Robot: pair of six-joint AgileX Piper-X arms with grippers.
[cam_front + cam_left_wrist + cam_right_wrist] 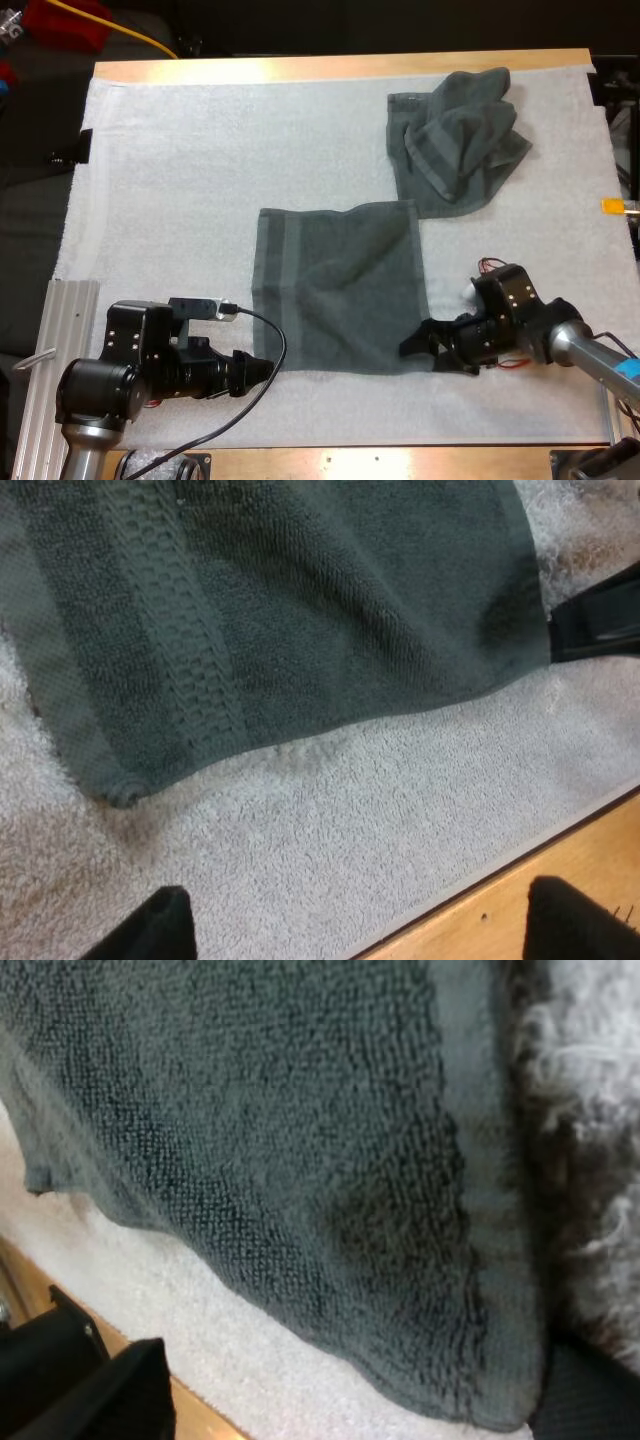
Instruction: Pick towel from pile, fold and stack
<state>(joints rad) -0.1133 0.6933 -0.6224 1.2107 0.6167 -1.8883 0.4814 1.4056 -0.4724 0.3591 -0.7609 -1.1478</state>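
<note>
Fold step: towel [340,285] lies flat | your left gripper [262,368] at its 7 o'clock corner, right gripper [438,352] at 5 o'clock, both spread | next: pinch both corners.

A wooden table [330,66] carries a white mat [180,165]. A flat towel [340,285] lies mid-mat, a crumpled towel [455,140] at two o'clock.

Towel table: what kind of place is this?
Probably a robot lab bench, not a home: the left gripper and right gripper face a flat towel on a white mat, a crumpled towel beyond.
</note>
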